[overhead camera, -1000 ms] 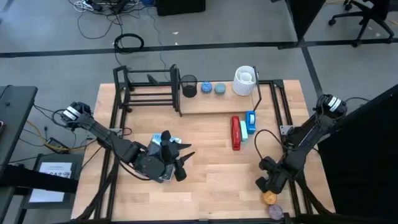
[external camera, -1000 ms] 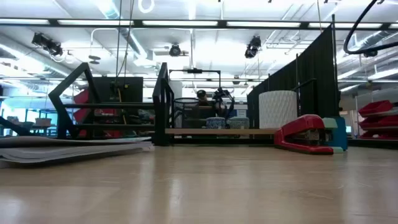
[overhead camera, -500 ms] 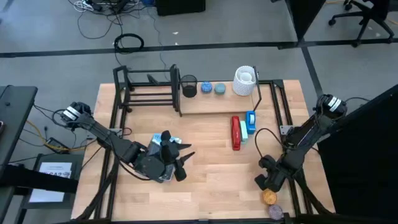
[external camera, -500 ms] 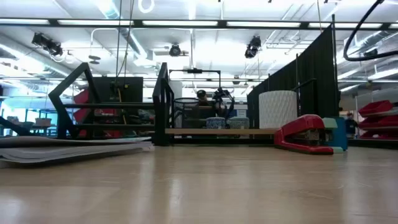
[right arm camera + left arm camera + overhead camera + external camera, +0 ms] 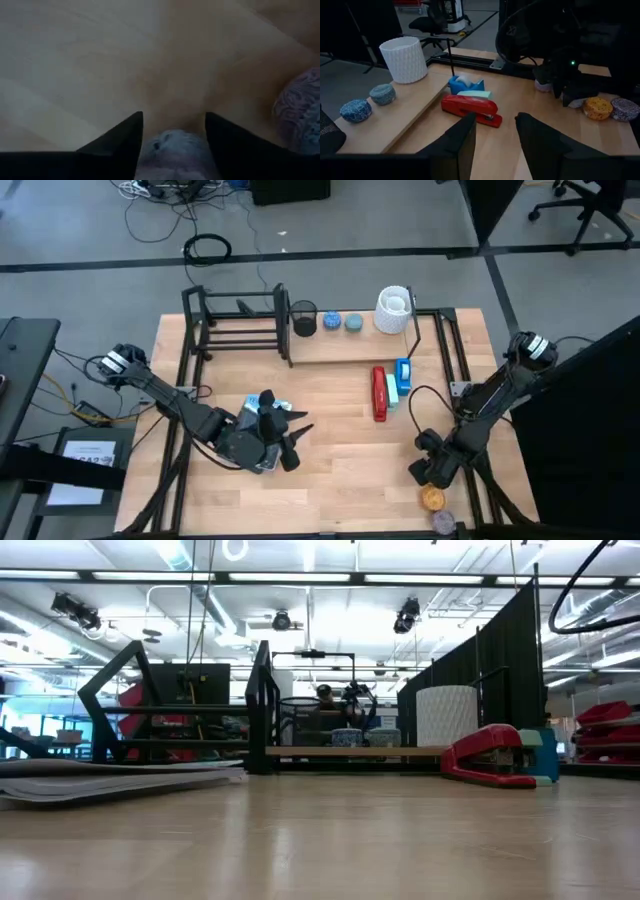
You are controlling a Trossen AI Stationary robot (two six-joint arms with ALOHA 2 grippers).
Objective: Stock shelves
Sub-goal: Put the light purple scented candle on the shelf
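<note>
Tabletop (image 5: 330, 470) w/ shelves (image 5: 300, 330) lengthwise along far edge; both pincers (image 5: 290, 442) (image 5: 422, 477) agape, empty

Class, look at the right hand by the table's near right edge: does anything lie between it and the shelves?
Yes. The red stapler and the blue tape dispenser beside it lie on the tabletop between the right hand and the shelves, just in front of their right part. Carrying things higher would probably clear them.
</note>
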